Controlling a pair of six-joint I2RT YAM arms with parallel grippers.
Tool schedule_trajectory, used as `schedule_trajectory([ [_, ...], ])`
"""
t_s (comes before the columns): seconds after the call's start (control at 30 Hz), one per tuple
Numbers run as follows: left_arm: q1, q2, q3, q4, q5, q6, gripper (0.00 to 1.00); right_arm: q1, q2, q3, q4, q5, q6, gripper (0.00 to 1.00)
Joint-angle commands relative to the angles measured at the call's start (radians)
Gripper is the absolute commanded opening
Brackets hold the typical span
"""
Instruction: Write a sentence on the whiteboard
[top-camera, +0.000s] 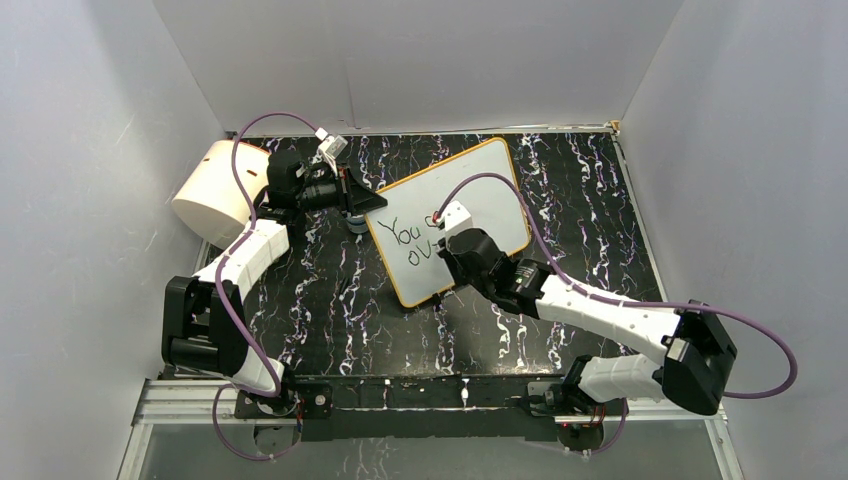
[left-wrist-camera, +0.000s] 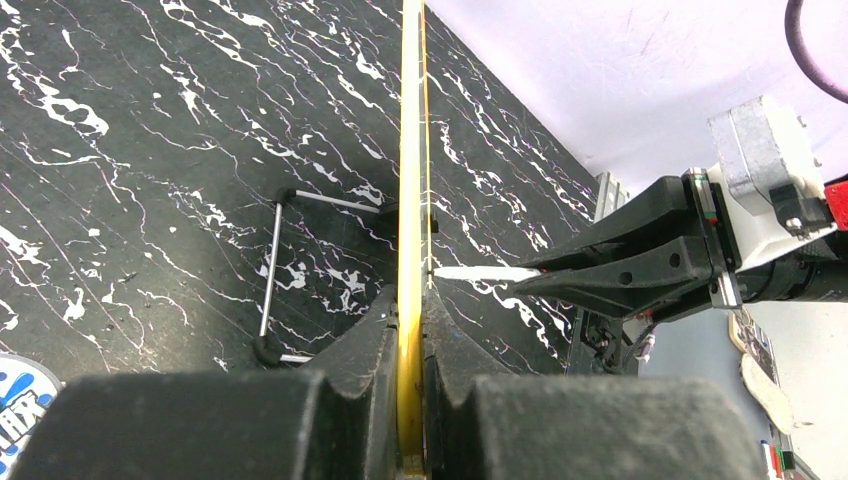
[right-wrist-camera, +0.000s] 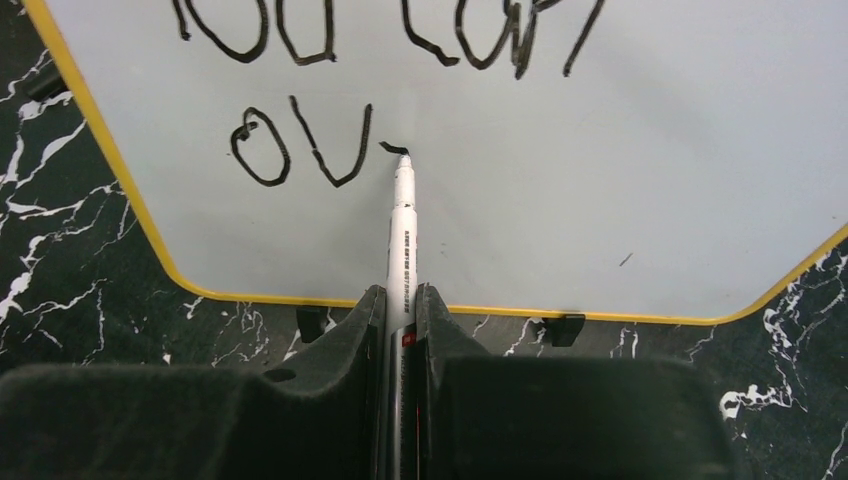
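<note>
Whiteboard (left-wrist-camera: 410, 150) edge-on from left wrist, pinched in left gripper (left-wrist-camera: 410, 322), from right wrist, right gripper (right-wrist-camera: 400, 300) clamping marker (right-wrist-camera: 404, 230) at sentence (right-wrist-camera: 335, 178)

Left arm (top-camera: 245, 255) reaches forward, left gripper (left-wrist-camera: 410, 330) clamped on the whiteboard (left-wrist-camera: 410, 150); right arm (top-camera: 600, 310) angles inward, right gripper (right-wrist-camera: 400, 300) pinching a marker (right-wrist-camera: 403, 230).

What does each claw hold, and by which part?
The left claw grips the whiteboard by its edge; the right claw grips a white marker by its barrel.

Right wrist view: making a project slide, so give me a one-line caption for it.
Right gripper shut on a white marker, tip on the whiteboard just after "ov" of the sentence.
</note>
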Motion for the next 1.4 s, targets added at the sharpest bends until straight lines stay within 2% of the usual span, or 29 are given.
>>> schedule_trajectory([
  [0.0,-0.034,0.023,-0.025,-0.112,0.024,0.047,0.00,-0.021,-0.032,-0.011,0.017,0.059,0.007,0.00],
  [0.67,-0.034,0.023,-0.024,-0.112,0.026,0.046,0.00,-0.029,-0.017,0.005,0.109,0.040,-0.025,0.00],
  [1.37,-0.034,0.021,-0.024,-0.114,0.024,0.047,0.00,-0.029,-0.006,0.014,0.074,-0.055,-0.035,0.00],
])
